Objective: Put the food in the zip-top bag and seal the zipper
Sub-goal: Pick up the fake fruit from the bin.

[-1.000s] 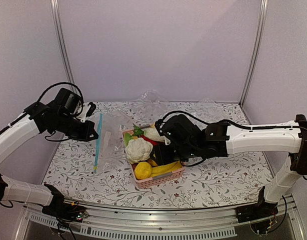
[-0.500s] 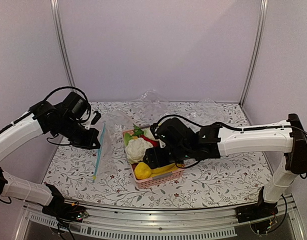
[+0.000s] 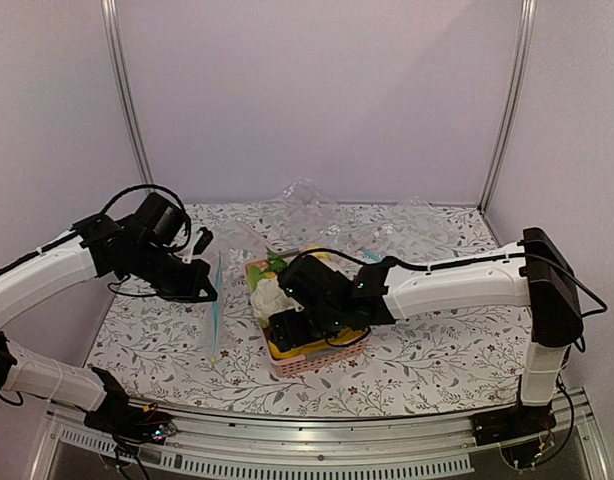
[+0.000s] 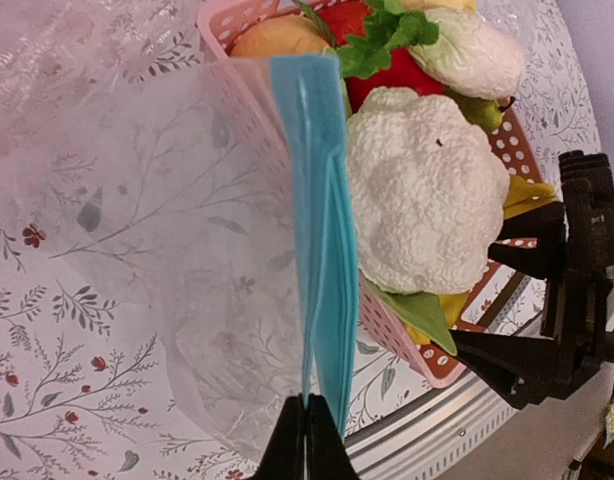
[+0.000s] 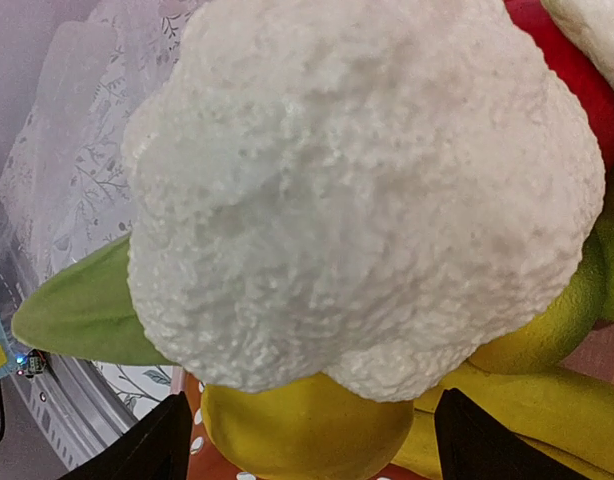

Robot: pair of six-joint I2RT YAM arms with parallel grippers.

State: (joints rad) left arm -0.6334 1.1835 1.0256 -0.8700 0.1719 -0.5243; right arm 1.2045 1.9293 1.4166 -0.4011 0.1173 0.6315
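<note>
Pale lilac walls close in a table (image 3: 437,340) spread with a flowered cloth, and nearly everything sits crowded at its middle, with plenty of free room around it. What the coming move turns on is the yellow lemon (image 5: 287,420). It lies straight ahead of the right tool (image 5: 317,450), low in the pink basket (image 3: 317,362) at its near end, tucked under the overhanging white cauliflower (image 5: 367,190). That tool's fingers stand wide apart, one to either side of the lemon, and they hold nothing. I judge that the right arm is the nearer one for the pick, though the cauliflower leaves it little clearance above. The left tool (image 4: 307,440) is pinched tight on the middle of the light-blue zipper (image 4: 322,250). It holds the transparent zip-top bag (image 4: 167,250) up just beside the basket's left wall. The strip runs straight away from its tips. Whether the bag's mouth is parted enough to take the fruit, I cannot tell.
</note>
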